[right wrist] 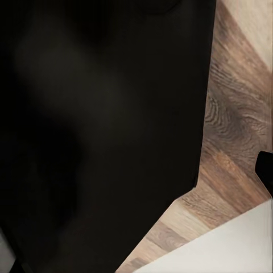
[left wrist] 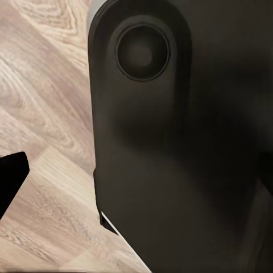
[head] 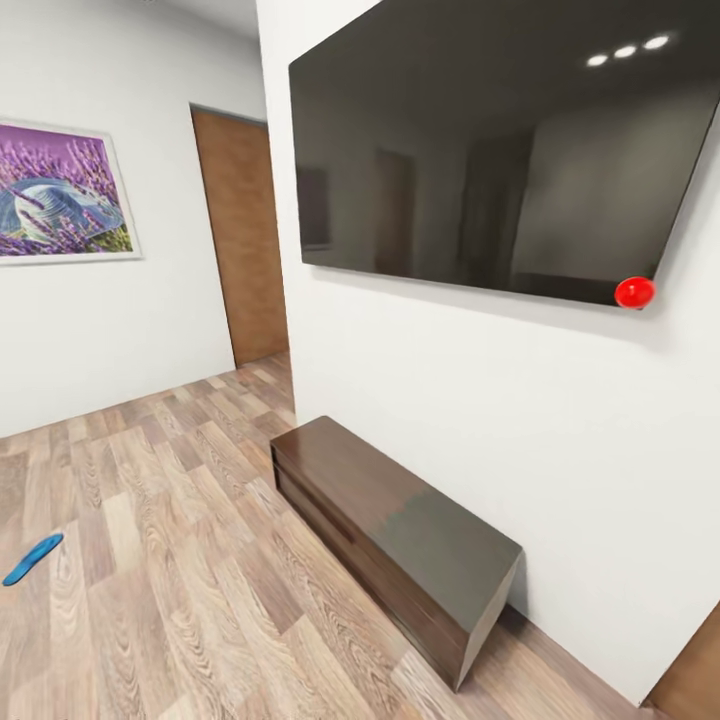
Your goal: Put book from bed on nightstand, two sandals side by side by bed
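Note:
One bright blue sandal lies flat on the wooden floor at the far left of the head view, well away from the wall. The book, the bed and the nightstand are out of view. In the left wrist view a dark fingertip pokes in at the picture's edge over the floorboards, beside the robot's own black body. In the right wrist view another dark fingertip shows at the edge, next to the black body. How either gripper's jaws stand cannot be made out.
A long dark brown bench-like cabinet stands against the white wall under a large black wall screen with a red ball at its corner. A brown door and a lavender picture lie beyond open wooden floor.

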Robot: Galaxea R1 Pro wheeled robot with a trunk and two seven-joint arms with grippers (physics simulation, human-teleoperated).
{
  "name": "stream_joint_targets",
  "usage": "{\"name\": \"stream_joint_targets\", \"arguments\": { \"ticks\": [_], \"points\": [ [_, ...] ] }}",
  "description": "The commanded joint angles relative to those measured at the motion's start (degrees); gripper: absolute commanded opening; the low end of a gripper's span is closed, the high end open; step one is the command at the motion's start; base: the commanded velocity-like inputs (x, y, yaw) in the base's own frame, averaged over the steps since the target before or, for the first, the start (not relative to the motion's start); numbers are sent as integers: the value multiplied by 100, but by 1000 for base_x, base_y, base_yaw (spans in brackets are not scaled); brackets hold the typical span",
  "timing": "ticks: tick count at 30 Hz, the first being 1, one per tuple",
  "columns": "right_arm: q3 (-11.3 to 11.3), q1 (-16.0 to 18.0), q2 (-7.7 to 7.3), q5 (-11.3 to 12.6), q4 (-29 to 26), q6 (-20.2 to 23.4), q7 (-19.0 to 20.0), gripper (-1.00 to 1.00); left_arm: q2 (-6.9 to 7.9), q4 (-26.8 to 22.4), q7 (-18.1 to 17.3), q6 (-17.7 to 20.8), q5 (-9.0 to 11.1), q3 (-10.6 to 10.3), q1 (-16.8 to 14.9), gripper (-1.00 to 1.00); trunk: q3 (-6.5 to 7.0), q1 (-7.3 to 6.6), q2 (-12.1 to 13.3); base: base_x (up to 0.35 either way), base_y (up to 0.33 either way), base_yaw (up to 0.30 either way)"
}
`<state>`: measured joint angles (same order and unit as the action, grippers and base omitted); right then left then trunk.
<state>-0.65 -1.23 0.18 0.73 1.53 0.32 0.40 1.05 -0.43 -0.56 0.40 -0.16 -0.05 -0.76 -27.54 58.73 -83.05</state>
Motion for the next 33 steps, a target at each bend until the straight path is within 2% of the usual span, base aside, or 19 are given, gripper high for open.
{"name": "stream_joint_targets", "arguments": {
  "ticks": [1,33],
  "points": [
    [-6,-1,0,7,-3,3,4,100,1,-1,-6,4,-2,1,-3,100,-7,0,-2,0,0,274],
    [13,-1,2,-1,5,3,4,100,1,-1,-6,-144,-2,-4,-3,100,-84,0,-2,0,0,277]
  ]
}}
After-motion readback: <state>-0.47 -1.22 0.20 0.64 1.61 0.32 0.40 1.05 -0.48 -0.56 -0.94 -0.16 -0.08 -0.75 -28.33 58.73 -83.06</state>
